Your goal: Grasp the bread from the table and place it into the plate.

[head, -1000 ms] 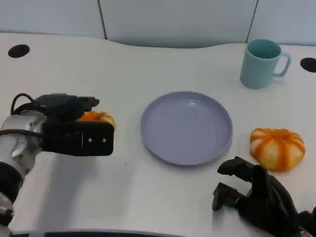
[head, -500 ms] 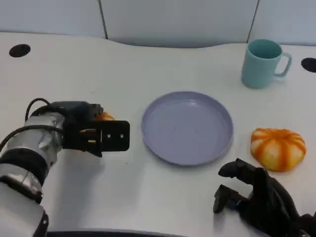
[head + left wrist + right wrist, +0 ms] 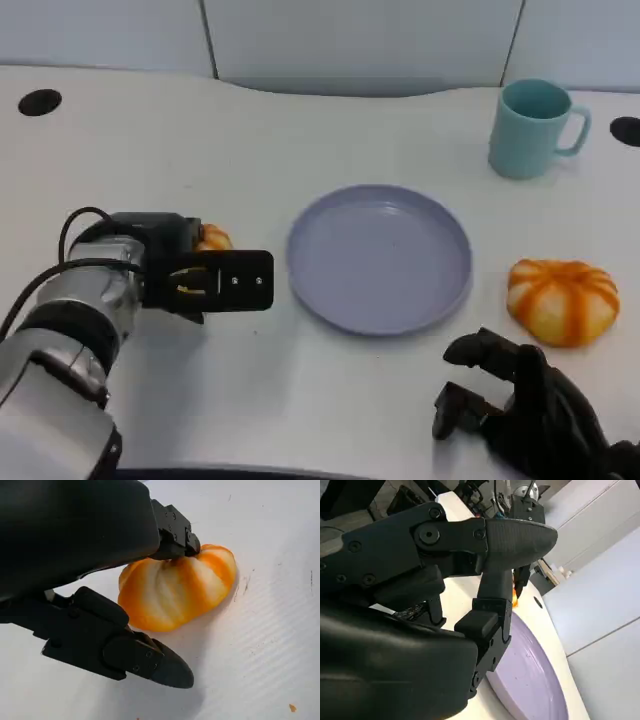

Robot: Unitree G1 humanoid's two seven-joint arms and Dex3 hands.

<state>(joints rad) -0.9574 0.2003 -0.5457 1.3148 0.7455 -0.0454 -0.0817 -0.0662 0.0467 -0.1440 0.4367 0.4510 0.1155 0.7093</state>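
We see the left robot hand (image 3: 215, 282) at the left of the worktop (image 3: 330, 140), reaching toward the purple plate (image 3: 379, 257) and stopping just short of its rim. Behind its fingers a small orange-and-white bread (image 3: 212, 238) lies on the worktop, well outside the plate. In the left wrist view the left robot hand (image 3: 165, 605) straddles that bread (image 3: 175, 587): one finger touches its top and another finger (image 3: 150, 660) lies low beside it, apart from it. The bread still rests on the surface, and we cannot tell whether the fingers have a grip on it.

The right robot hand (image 3: 515, 410) sits at the lower right, near the edge of the worktop, with its fingers loosely curled and apart, holding nothing. In the right wrist view the same right robot hand (image 3: 470, 575) has its fingers bent short of the plate (image 3: 530, 675).

A second, larger bread (image 3: 561, 300) of the same colours lies just to the right of the plate and beyond the right robot hand, apart from both. A teal mug (image 3: 531, 128) stands upright at the far right, well behind the plate.
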